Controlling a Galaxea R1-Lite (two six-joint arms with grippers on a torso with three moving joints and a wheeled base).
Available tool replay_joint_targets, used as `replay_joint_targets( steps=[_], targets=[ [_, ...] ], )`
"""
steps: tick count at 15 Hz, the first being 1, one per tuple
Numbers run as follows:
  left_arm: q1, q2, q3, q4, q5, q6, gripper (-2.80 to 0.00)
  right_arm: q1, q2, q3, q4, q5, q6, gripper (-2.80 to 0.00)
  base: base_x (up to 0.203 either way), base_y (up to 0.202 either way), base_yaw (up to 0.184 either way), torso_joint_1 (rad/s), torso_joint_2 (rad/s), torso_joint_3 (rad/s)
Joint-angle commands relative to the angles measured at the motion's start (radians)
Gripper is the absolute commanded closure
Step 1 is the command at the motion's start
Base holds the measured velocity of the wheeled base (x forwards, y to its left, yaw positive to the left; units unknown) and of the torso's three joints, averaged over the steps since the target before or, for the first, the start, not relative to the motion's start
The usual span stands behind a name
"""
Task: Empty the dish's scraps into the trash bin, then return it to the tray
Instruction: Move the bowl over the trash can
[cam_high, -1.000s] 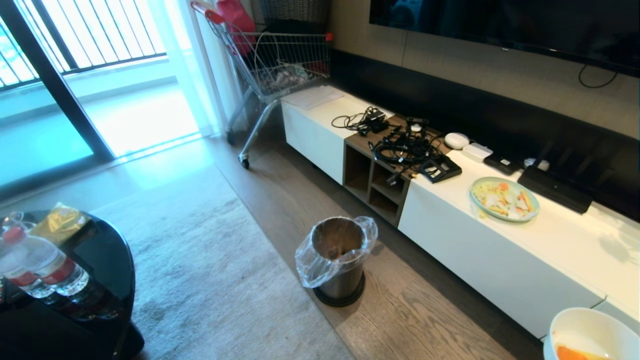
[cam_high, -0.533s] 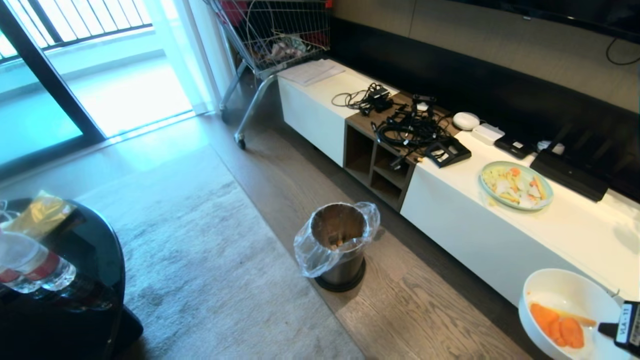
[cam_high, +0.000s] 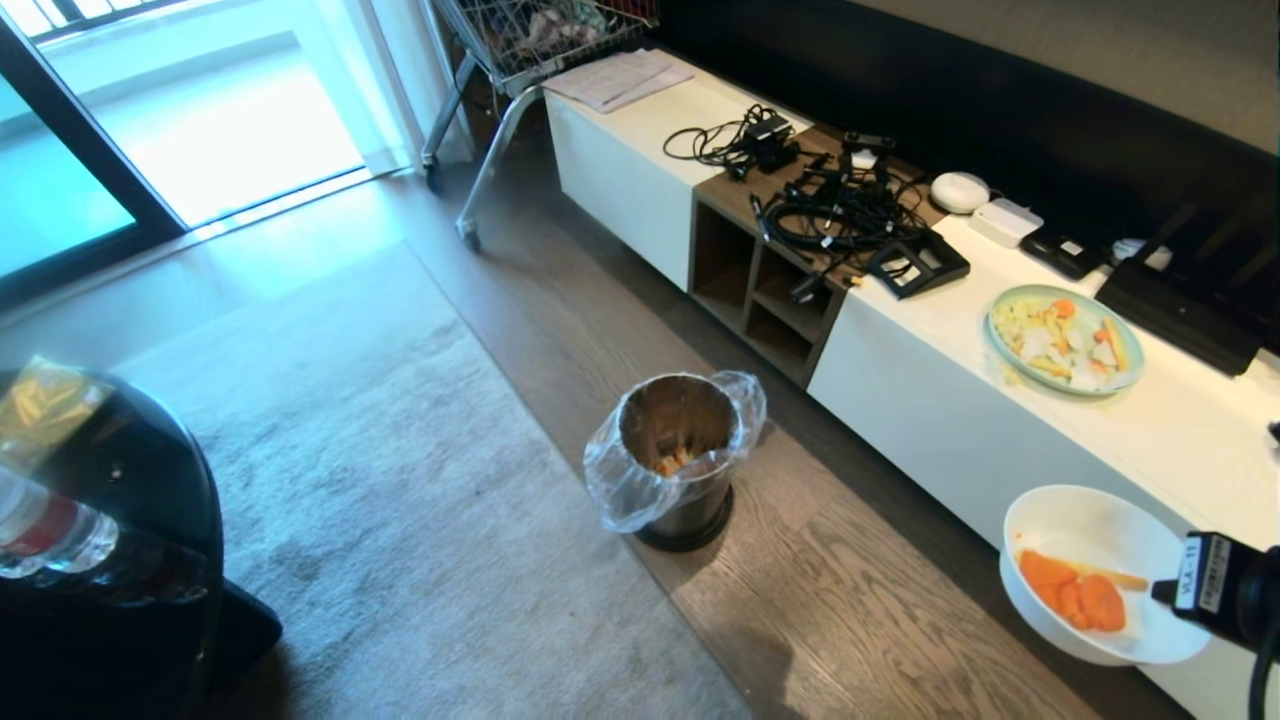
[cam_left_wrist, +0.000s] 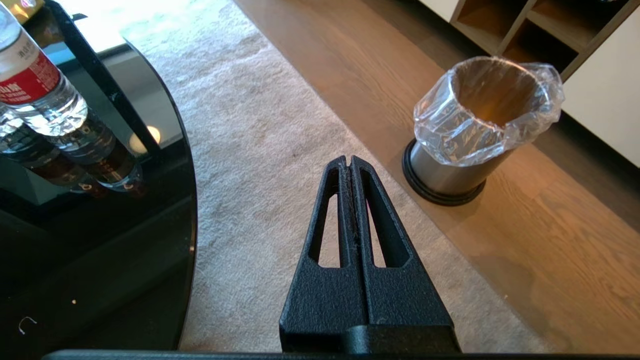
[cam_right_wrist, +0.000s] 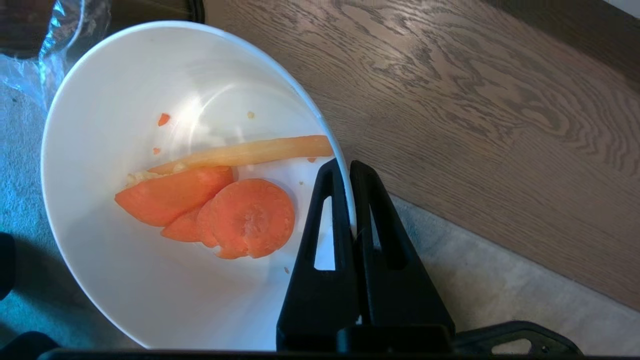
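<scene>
Right gripper (cam_right_wrist: 352, 200) clamped on the dish (cam_right_wrist: 125, 200) rim — scraps (cam_right_wrist: 220, 200) inside, trash bin (cam_high: 680, 455) well off, tipping and tray return pending.

Bin (cam_high: 680, 470) brushed metal, clear plastic liner; bowl (cam_high: 1090, 570) glossy white; floor (cam_high: 860, 620) grained wood; rug (cam_high: 400, 520) matt cloth.

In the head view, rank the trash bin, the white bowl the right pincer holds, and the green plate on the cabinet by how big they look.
1. White bowl, though it sits nearest the camera, which inflates it.
2. Trash bin, close behind the bowl; that order is unsure.
3. Green plate, clearly smallest, and also farthest away.
</scene>
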Motion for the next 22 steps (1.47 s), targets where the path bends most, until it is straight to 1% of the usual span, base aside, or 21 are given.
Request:
replay_joint_targets(
  steps=[1, 4, 8, 12, 13, 15, 17, 20, 22],
  targets=[
    [0.000, 0.000, 0.000, 0.000, 0.001, -0.001, 0.00, 0.019, 0.060, -0.017, -0.067, -0.004, -0.013, 0.00, 0.000, 0.000, 0.000, -0.002, 0.00, -0.201],
    [0.000, 0.000, 0.000, 0.000, 0.001, -0.001, 0.00, 0.052, 0.084, -0.052, -0.080, -0.005, -0.032, 0.00, 0.000, 0.000, 0.000, 0.003, 0.00, -0.195],
    [0.000, 0.000, 0.000, 0.000, 0.001, -0.001, 0.00, 0.068, 0.137, -0.112, -0.081, -0.009, -0.033, 0.00, 0.000, 0.000, 0.000, 0.001, 0.01, -0.199],
    [0.000, 0.000, 0.000, 0.000, 0.001, -0.001, 0.00, 0.108, 0.180, -0.184, -0.080, -0.011, -0.033, 0.00, 0.000, 0.000, 0.000, 0.004, 0.00, -0.196],
    [0.000, 0.000, 0.000, 0.000, 0.001, -0.001, 0.00, 0.121, 0.194, -0.201, -0.081, -0.016, -0.033, 0.00, 0.000, 0.000, 0.000, 0.004, 0.00, -0.201],
    [0.000, 0.000, 0.000, 0.000, 0.001, -0.001, 0.00, 0.144, 0.226, -0.226, -0.081, -0.066, -0.032, 0.00, 0.000, 0.000, 0.000, 0.002, 0.00, -0.193],
    [0.000, 0.000, 0.000, 0.000, 0.001, -0.001, 0.00, 0.165, 0.236, -0.247, -0.084, -0.075, -0.032, 0.00, 0.000, 0.000, 0.000, 0.005, 0.00, -0.192],
    [0.000, 0.000, 0.000, 0.000, 0.001, -0.001, 0.00, 0.177, 0.246, -0.251, -0.168, -0.095, -0.037, 0.00, 0.000, 0.000, 0.000, -0.004, 0.00, -0.195],
    [0.000, 0.000, 0.000, 0.000, 0.001, -0.002, 0.00, 0.189, 0.246, -0.259, -0.180, -0.103, -0.051, 0.00, 0.000, 0.000, 0.000, 0.002, 0.00, -0.202]
  ],
)
